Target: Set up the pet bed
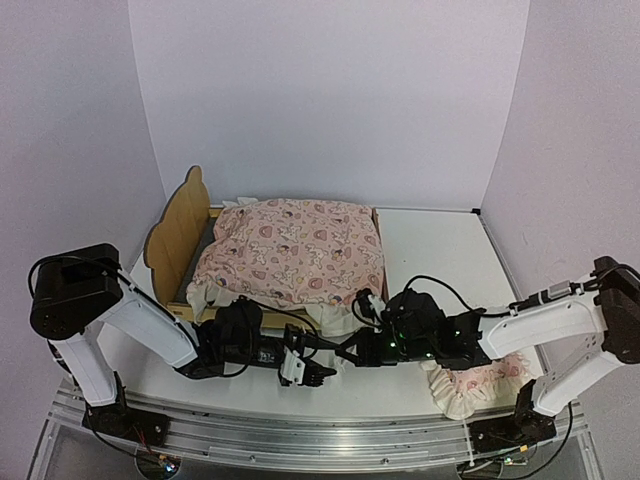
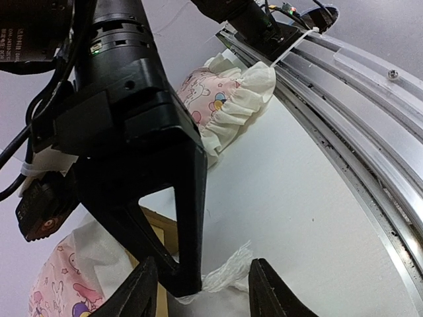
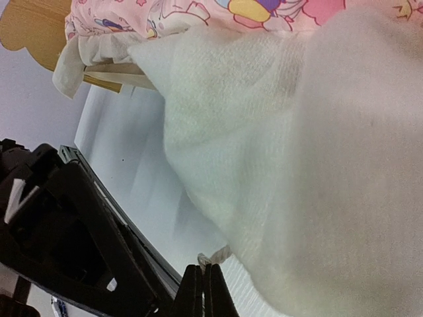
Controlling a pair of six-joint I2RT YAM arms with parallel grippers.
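Right fingers (image 3: 193, 297) pinch cushion (image 1: 290, 250) atop pet bed (image 1: 178, 225).

white table (image 1: 440, 255) | pet bed (image 1: 175, 235) rear-left | ruffled pillow (image 1: 472, 387) front-right

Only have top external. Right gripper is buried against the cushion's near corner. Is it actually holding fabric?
Observer: Yes. In the left wrist view the right gripper is shut on a bit of white ruffle from the cushion.
Operator: Left gripper state?
Observer: The left gripper is open and holds nothing. It points at that pinch, with one finger on each side of it in its own view.
Operator: What does the right wrist camera get?
Observer: Mostly cream fabric hanging from the cushion's near edge. It fills most of that view, right above the shut fingertips.
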